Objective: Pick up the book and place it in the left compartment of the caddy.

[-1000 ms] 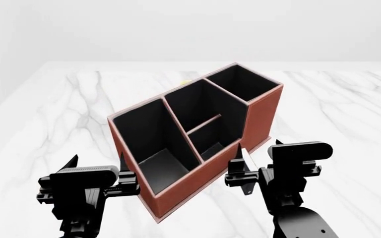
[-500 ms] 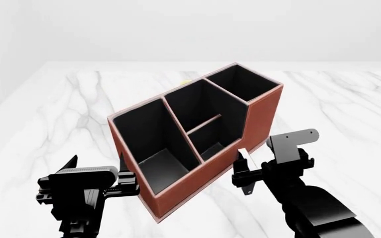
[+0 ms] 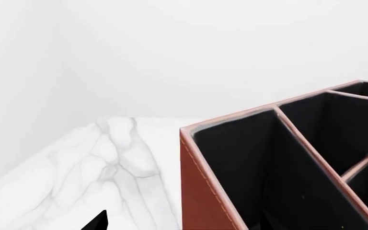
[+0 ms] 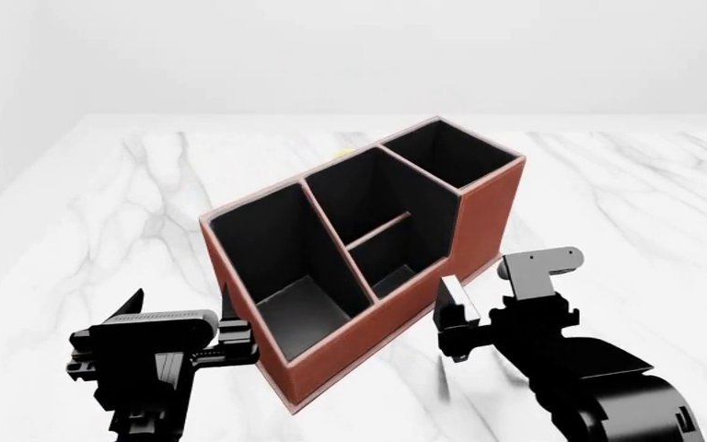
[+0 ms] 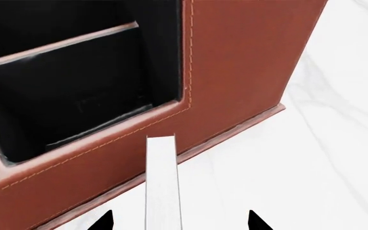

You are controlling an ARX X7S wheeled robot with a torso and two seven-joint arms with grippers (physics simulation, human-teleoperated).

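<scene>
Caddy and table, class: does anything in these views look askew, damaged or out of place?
The caddy sits skewed, at a diagonal to the table edges, but upright and undamaged. A small yellow object peeks out behind it, too hidden to identify. The book is edge-on between the right gripper's open fingers, outside the caddy.

The book (image 5: 163,184) is cut off by the right wrist view's edge, only its white page edge being shown. The caddy (image 3: 267,163) is cropped in both wrist views. The left pincer (image 3: 97,221) is barely seen.
</scene>
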